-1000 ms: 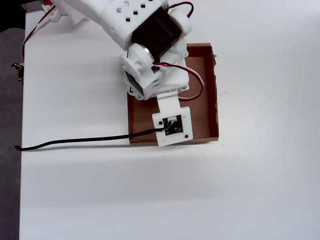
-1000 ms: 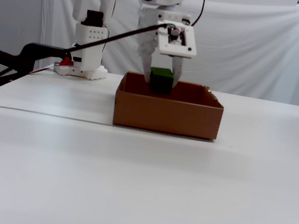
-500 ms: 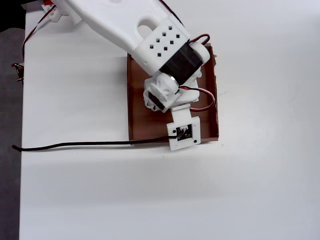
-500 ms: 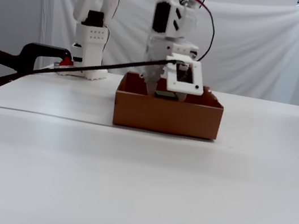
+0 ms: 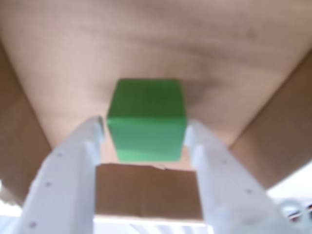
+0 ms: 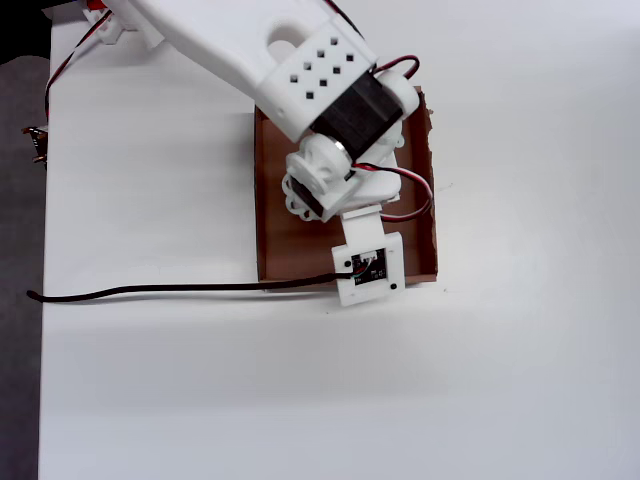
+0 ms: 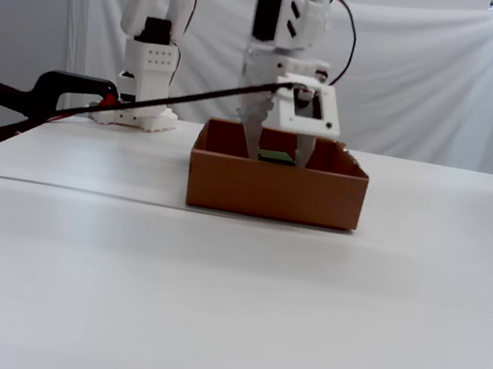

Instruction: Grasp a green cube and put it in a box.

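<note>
The green cube [image 5: 146, 119] lies on the floor of the box [image 5: 146, 39] in the wrist view. My gripper [image 5: 144, 126] is open, with one white finger [image 5: 80, 161] on each side of the cube and a narrow gap showing at each tip. In the fixed view only the cube's top [image 7: 276, 157] shows above the wall of the brown cardboard box [image 7: 274, 189]. There the gripper [image 7: 279, 144] hangs just over it with its jaws spread. In the overhead view the arm [image 6: 320, 100] covers the cube, and the box [image 6: 272, 230] shows around it.
A black cable [image 6: 180, 289] runs left from the wrist camera mount [image 6: 369, 268] across the white table. The arm's base [image 7: 148, 64] stands behind the box at the left. A black clamp [image 7: 55, 86] reaches in from the left edge.
The gripper went down into the box with the cube, moved toward the box's near right corner, then let go and rose slightly. The cube now rests on the box floor.
</note>
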